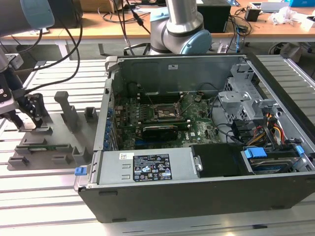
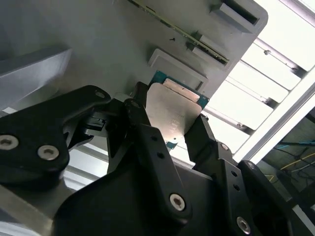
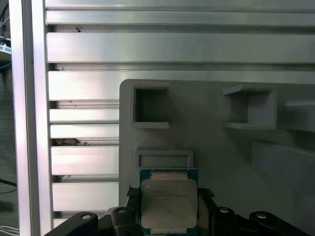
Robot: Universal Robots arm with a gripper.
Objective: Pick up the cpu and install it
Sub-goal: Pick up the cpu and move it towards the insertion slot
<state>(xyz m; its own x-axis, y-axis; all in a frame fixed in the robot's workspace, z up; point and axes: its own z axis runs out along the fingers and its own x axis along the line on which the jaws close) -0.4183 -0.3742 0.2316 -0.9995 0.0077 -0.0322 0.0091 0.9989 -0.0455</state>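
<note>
Claw pinches the cpu by two opposite edges, metal top facing the wrist cameras, right at the tray on the exterior view's left — seated or just lifted, I can't tell. I'd want the grip square and the chip level, rising straight — no twist against the pocket. Case sits well apart.

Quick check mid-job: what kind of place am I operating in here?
Most likely a robotics lab bench set up for computer assembly: an open computer case lies on a slotted aluminium table, a grey holder tray sits beside it, and wooden desks strewn with cables stand behind.
</note>
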